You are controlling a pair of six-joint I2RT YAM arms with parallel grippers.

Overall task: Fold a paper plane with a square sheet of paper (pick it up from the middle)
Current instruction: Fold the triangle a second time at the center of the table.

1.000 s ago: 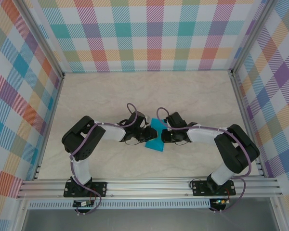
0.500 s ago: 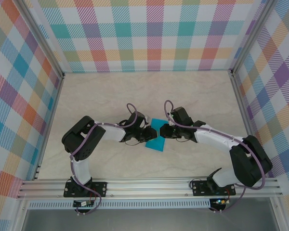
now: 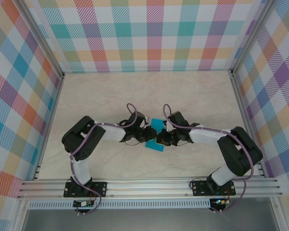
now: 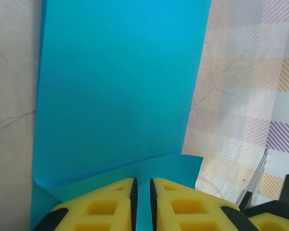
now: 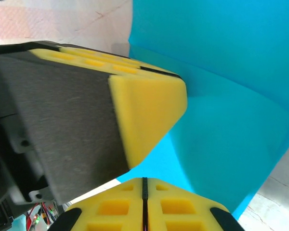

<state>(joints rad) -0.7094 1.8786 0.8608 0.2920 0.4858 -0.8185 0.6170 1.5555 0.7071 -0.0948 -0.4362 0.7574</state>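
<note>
The square sheet of paper (image 3: 157, 125) is bright cyan-blue and partly folded, lying mid-table between the two grippers. My left gripper (image 3: 148, 136) is slightly open at its left edge. In the left wrist view the paper (image 4: 120, 91) spreads ahead, with a folded flap running between the pads of the left gripper (image 4: 143, 183). My right gripper (image 3: 163, 139) meets it from the right. In the right wrist view the right gripper (image 5: 144, 181) is shut, pads touching, its tips at the paper (image 5: 221, 96), right beside the left gripper's yellow finger (image 5: 149, 110).
The marble-patterned table (image 3: 111, 96) is boxed in by plaid walls (image 3: 149, 38) on three sides. An aluminium rail (image 3: 149, 185) carrying both arm bases runs along the near edge. Purple cables loop above both wrists.
The right gripper drew back up and to the right from the paper half a second ago, then came back against it. The left gripper has stayed slightly open and not moved.
</note>
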